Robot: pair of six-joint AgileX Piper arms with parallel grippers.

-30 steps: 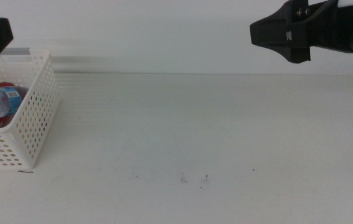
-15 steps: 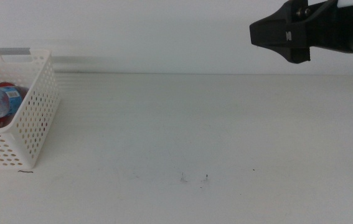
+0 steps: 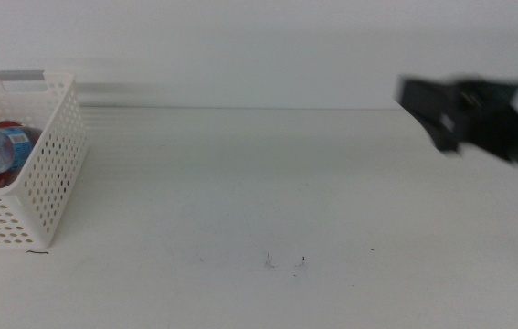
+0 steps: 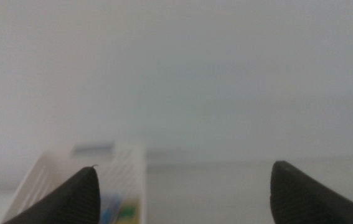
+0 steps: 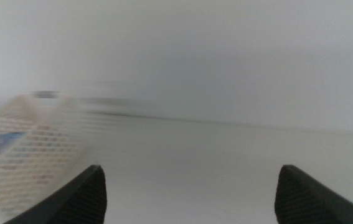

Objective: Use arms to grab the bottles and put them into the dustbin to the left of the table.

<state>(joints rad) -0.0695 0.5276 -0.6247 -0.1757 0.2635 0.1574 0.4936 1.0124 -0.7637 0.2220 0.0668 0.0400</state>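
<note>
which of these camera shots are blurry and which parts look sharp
Middle view: the right gripper is smeared by motion blur, while the dustbin and the table are sharp. Right wrist view: the dustbin is streaked and soft. Left wrist view: hazy and low in contrast throughout, with the open left gripper dark at the picture's edge.

A plain pale wall [image 3: 259,46] fills the background beyond the right gripper [image 5: 188,186]. A short dark line [image 3: 37,252] lies far from that gripper, on the bench's [image 3: 268,183] opposite side.
</note>
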